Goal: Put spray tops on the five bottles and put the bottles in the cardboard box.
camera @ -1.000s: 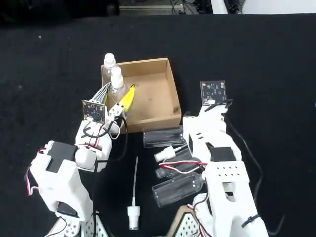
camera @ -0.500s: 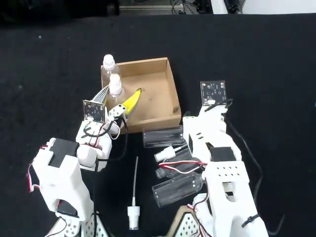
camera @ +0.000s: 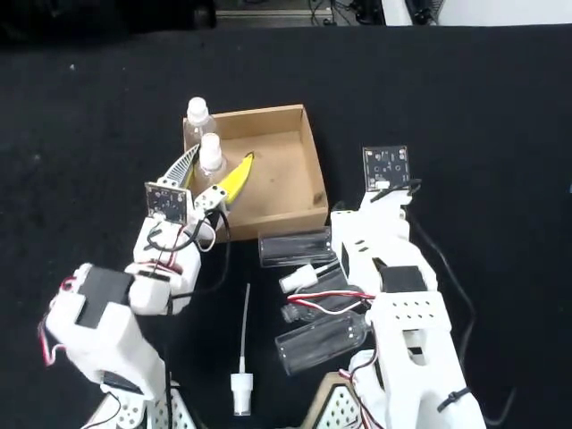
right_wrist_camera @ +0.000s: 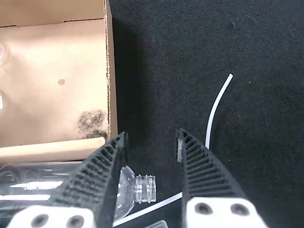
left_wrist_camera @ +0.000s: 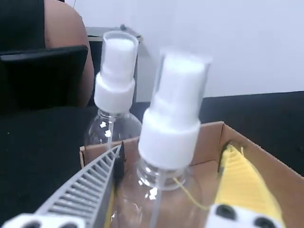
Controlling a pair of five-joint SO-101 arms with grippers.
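Cardboard box (camera: pixel 313 170) on the black desk (camera: pixel 465 107): the left jaws are open around a capped bottle (camera: pixel 211 159) upright at the box's left wall, near a second capped bottle (camera: pixel 197 116) at the far corner. The jaws are best drawn away from it gently so it does not tip. The right jaws hang open and empty over an uncapped bottle (right_wrist_camera: pixel 137 184) beside the box.

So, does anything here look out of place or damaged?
Uncapped bottles lie on their sides beside the cardboard box, a spray top lies loose on the table, and the box floor has a dark smudge.
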